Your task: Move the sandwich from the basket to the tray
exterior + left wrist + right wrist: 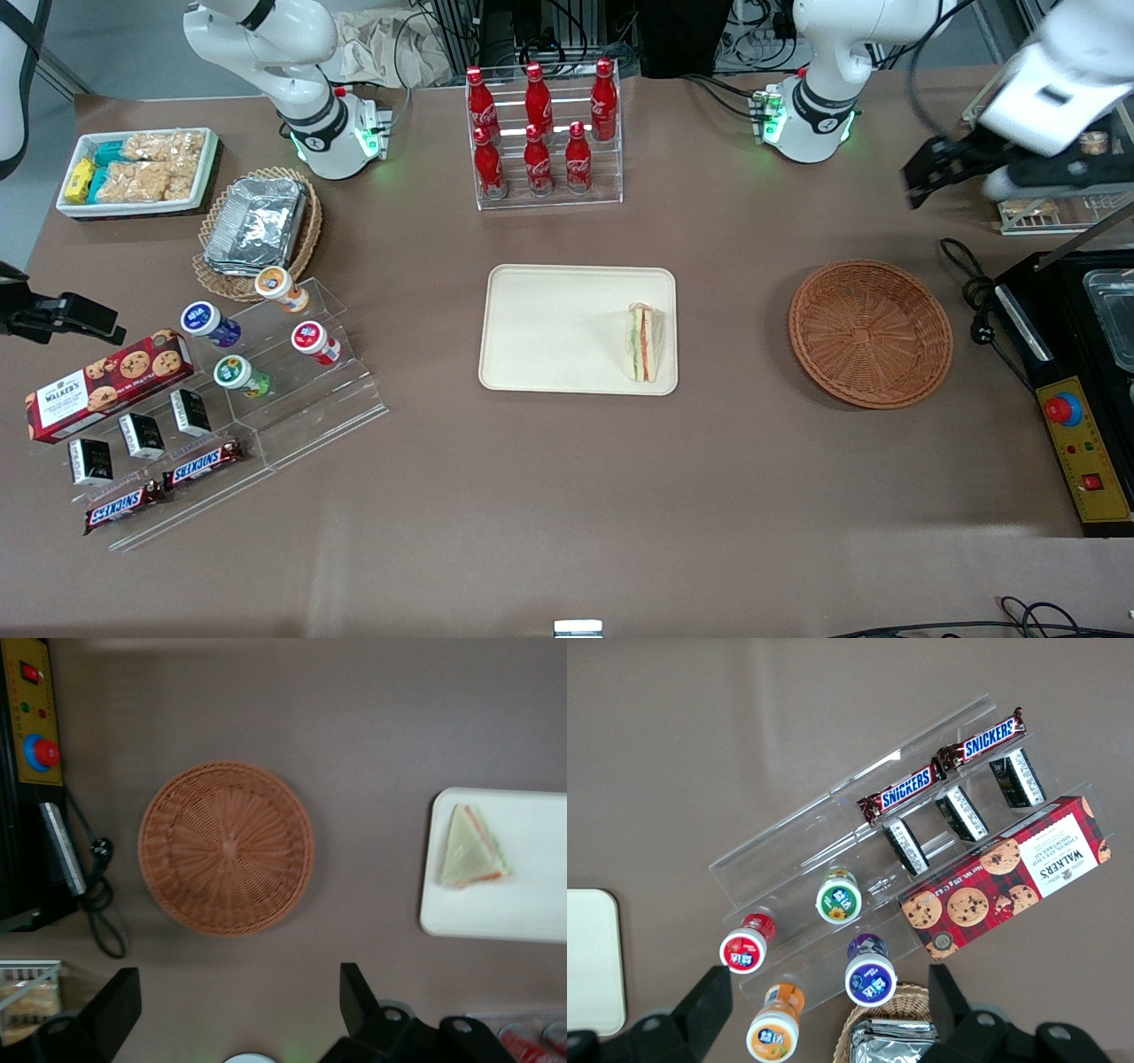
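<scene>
The sandwich (644, 341) lies on the cream tray (549, 328), at the tray's edge nearest the basket. It also shows in the left wrist view (472, 849), lying on the tray (532, 904). The reddish-brown wicker basket (871, 332) is empty and sits on the table toward the working arm's end; it also shows in the wrist view (227, 847). My left gripper (926, 177) is raised above the table, farther from the front camera than the basket. It is open and empty (235, 1001), with its black fingers (354, 992) wide apart.
A black machine with a red button (1076, 416) and a cable (974, 301) stand beside the basket at the working arm's end. A rack of cola bottles (542, 133) stands farther back than the tray. Snack stands (266, 372), a foil-container basket (257, 226) and a white bin (137, 168) lie toward the parked arm's end.
</scene>
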### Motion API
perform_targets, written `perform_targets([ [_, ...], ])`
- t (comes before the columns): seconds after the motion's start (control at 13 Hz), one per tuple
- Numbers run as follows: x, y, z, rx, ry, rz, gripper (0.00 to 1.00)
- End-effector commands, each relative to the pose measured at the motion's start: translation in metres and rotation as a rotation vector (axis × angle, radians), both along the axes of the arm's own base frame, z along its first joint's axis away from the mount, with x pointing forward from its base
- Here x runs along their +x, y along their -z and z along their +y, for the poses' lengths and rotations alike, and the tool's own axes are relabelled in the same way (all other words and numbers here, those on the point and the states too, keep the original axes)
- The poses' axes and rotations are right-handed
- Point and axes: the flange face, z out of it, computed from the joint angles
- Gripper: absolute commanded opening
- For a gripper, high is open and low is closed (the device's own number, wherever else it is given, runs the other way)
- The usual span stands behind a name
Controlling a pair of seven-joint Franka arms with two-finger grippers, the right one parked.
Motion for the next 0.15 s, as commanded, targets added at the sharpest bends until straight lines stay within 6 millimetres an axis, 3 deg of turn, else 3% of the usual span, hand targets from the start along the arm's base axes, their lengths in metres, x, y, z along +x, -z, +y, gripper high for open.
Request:
perform_targets([
  [0.0, -0.0067, -0.0252, 0.0143, -0.014, 0.079, 0.015, 1.0],
  [0.08, -0.0045, -0.0284, 0.0157, -0.015, 0.072, 0.018, 1.0],
])
